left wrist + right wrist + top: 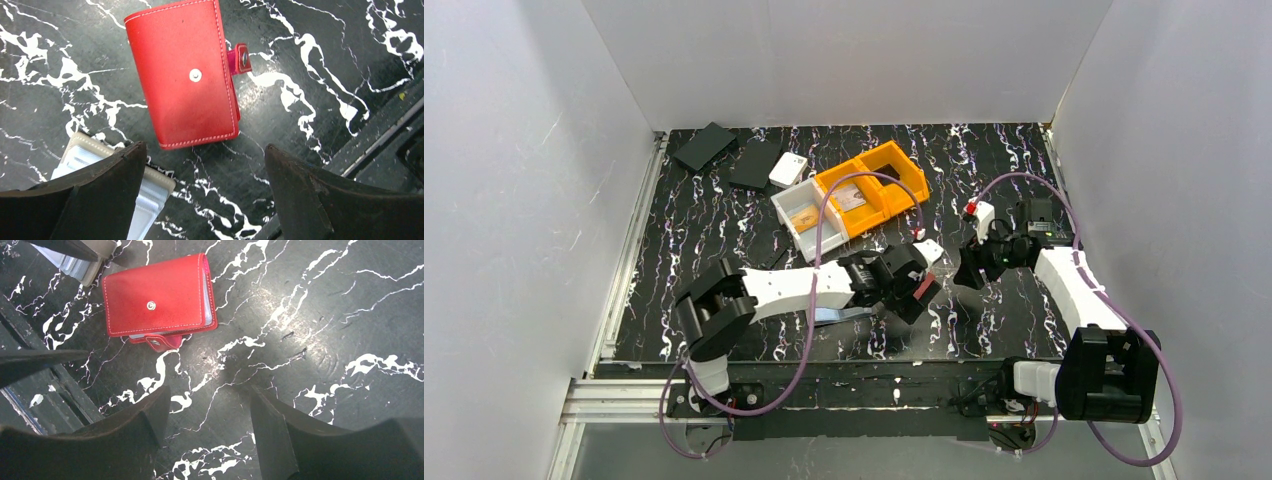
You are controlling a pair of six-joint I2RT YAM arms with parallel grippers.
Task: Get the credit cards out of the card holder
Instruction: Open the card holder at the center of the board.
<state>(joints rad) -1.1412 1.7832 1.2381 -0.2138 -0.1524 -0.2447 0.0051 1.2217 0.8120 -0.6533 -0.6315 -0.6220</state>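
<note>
Left pincer (pixel 204 167): dark matte fingers spread wide, nothing between. Right pincer (pixel 209 397): also released, empty. Red stitched-leather card holder (pixel 185 75) lies flat on black white-veined counter (pixel 325 65), 12 o'clock of left pincer, 11 o'clock of right. Snap tab undone. Only right wrist view shows pale edges inside holder. Only top view shows orange plastic bin (pixel 874 185), far, 12 o'clock.

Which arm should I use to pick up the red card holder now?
Left. The card holder lies just ahead of the left claw, in line with its open gap. The right claw is open too, but the holder sits farther off, to one side.
</note>
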